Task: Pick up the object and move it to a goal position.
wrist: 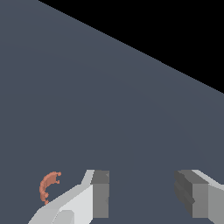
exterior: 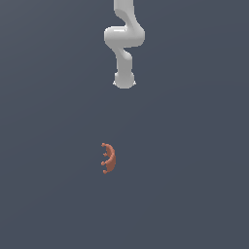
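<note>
So the tool [wrist: 142, 192] is spread wide open with nothing between its two grey fingers [wrist: 101, 192], just bare bench [wrist: 131, 109] showing in the gap. The object [exterior: 108, 158], a little reddish-orange crescent with stubby prongs on its inner edge, lies flat on the bench, well clear of the tool. In the wrist view it sits off to the outer side of one finger, near but not touching. The white arm [exterior: 124, 39] hangs well apart from it.

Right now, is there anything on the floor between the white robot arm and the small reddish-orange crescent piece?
Nothing. In the exterior view, only bare grey floor separates the white robot arm from the reddish-orange crescent piece.
</note>
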Controlling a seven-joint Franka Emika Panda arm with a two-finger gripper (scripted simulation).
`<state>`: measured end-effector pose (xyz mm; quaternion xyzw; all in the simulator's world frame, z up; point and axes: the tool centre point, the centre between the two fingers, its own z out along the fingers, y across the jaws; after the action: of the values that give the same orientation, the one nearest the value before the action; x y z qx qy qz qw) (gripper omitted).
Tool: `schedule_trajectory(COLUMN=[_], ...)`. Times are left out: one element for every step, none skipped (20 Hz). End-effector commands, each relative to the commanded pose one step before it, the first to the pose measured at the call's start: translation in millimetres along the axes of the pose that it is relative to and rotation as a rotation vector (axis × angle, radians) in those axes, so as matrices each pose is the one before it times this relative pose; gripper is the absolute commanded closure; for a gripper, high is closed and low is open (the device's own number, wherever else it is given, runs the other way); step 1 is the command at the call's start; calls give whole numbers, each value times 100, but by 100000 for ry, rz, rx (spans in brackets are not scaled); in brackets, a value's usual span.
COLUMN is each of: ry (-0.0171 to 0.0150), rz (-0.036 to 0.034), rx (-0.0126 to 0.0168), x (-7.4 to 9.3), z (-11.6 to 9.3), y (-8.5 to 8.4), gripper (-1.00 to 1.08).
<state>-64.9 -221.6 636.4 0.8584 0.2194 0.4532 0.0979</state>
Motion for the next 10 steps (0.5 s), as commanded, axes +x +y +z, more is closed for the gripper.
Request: schedule_trajectory(ry=[3984, 1441, 1392, 1341, 1294, 1243, 1196, 1150, 1103, 1057], rz=[-519, -91, -64, -39, -17, 4, 22, 38, 52, 64], rx=[961, 533, 593, 653, 714, 775, 838, 902, 965, 1029], x=[-1488, -679, -719, -758, -795, -831, -866, -898, -930, -960], z=[-253, 38, 106, 174, 242, 310, 377, 444, 510, 576], y=[1610, 580, 543, 505, 465, 422, 377, 330, 281, 231], gripper=[-20, -20, -20, -20, -20, -20, -20, -20, -20, -20])
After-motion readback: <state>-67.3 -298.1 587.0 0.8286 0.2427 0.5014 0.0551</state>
